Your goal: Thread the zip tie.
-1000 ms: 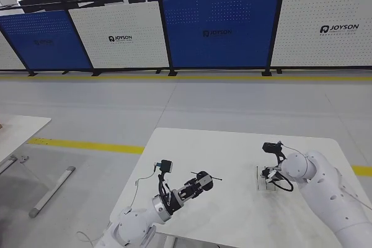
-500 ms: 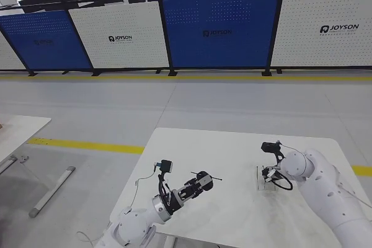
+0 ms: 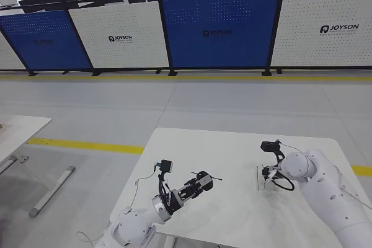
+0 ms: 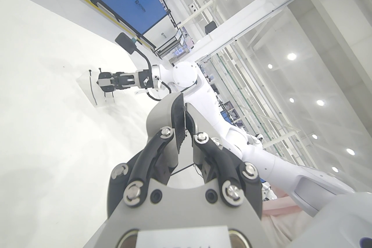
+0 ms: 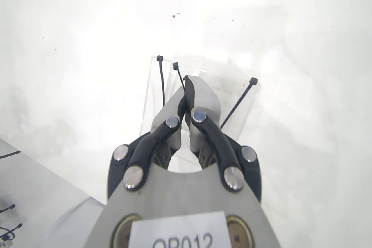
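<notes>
A clear holder [image 5: 151,103] on the white table carries three black zip ties. My right gripper [image 5: 187,83] is over it, shut on the middle zip tie [image 5: 179,73] just below its head. The other two zip ties [image 5: 161,80] [image 5: 239,101] lean free on either side. In the top view this gripper [image 3: 270,173] sits at the holder [image 3: 265,184] on the table's right part. My left gripper [image 4: 184,106] is held above the table's near left part, shut on a thin black zip tie [image 4: 183,168] that sticks out past the gripper [image 3: 204,180] as a dark line [image 3: 216,178].
The white table [image 3: 235,149] has open surface between the two arms. The right arm's gripper [image 4: 100,80] and the holder [image 4: 93,92] appear far off in the left wrist view. The grey floor [image 5: 35,173], with more zip ties, shows past the table's near edge in the right wrist view.
The right gripper has closed and risen slightly at the holder. The left arm and its zip tie have not moved.
</notes>
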